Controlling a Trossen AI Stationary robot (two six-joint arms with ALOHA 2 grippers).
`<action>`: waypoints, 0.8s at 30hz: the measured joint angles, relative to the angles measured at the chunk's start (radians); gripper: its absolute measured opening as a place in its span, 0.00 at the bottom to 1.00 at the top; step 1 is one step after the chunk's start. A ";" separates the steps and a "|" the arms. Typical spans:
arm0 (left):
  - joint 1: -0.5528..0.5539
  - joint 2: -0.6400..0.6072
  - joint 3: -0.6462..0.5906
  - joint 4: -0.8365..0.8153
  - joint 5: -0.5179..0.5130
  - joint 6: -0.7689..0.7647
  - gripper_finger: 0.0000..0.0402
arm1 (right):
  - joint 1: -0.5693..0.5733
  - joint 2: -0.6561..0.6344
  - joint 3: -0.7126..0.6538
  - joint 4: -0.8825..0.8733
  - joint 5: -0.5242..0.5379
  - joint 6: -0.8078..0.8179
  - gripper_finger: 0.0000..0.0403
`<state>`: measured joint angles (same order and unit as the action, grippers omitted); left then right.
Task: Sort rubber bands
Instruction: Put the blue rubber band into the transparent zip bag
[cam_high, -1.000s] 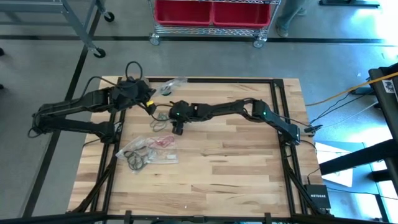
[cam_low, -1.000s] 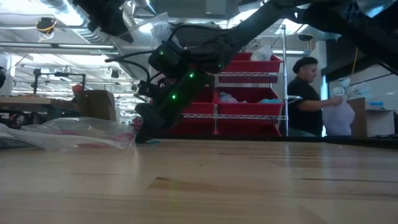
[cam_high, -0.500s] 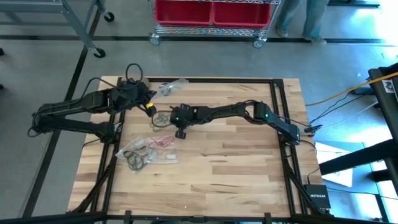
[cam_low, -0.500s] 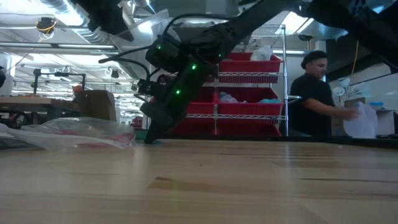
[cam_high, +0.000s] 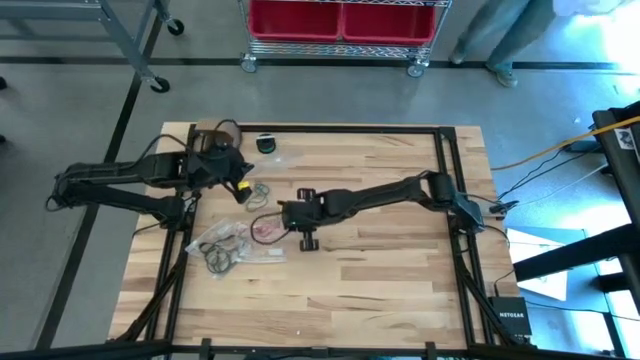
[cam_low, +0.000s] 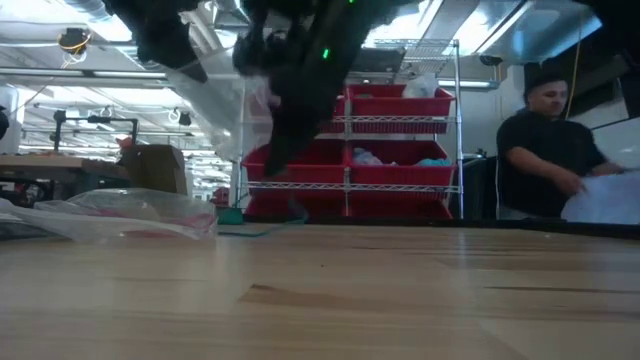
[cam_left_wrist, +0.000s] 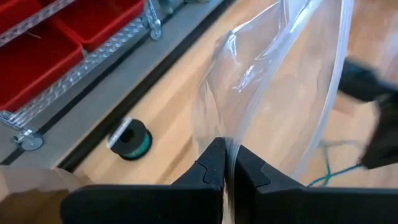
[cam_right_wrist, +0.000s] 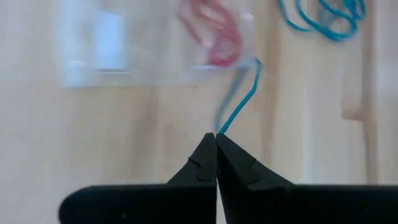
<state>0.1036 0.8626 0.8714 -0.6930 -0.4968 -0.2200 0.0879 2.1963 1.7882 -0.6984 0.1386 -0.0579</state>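
One teal rubber band (cam_right_wrist: 239, 102) hangs pinched between the clenched tips of the right claw (cam_right_wrist: 216, 138), above the wooden surface (cam_high: 380, 270). More teal bands (cam_right_wrist: 326, 17) lie loose on the wood nearby, and red bands (cam_right_wrist: 211, 31) sit inside a clear bag (cam_right_wrist: 124, 43) beside them. Nearer the far edge, the left claw (cam_left_wrist: 225, 155) is clamped on another clear bag (cam_left_wrist: 280, 81), holding it up.

Teal rubber band (cam_right_wrist: 239, 106), red bands (cam_right_wrist: 211, 34) in clear bag (cam_right_wrist: 124, 43), pale striped wood table (cam_high: 380, 270), red bins (cam_high: 340, 18).
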 joint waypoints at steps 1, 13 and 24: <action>-0.009 0.006 -0.004 -0.001 0.000 -0.005 0.00 | 0.008 -0.013 0.000 -0.008 0.003 0.000 0.00; -0.095 0.071 -0.049 0.050 0.000 -0.059 0.00 | 0.032 -0.175 0.001 -0.260 -0.029 0.019 0.00; -0.119 0.091 -0.064 0.098 0.000 -0.072 0.00 | 0.039 -0.244 -0.383 -0.033 -0.059 0.227 0.00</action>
<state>-0.0158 0.9539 0.8078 -0.5948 -0.4973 -0.2918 0.1265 1.9522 1.4055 -0.7318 0.0793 0.1694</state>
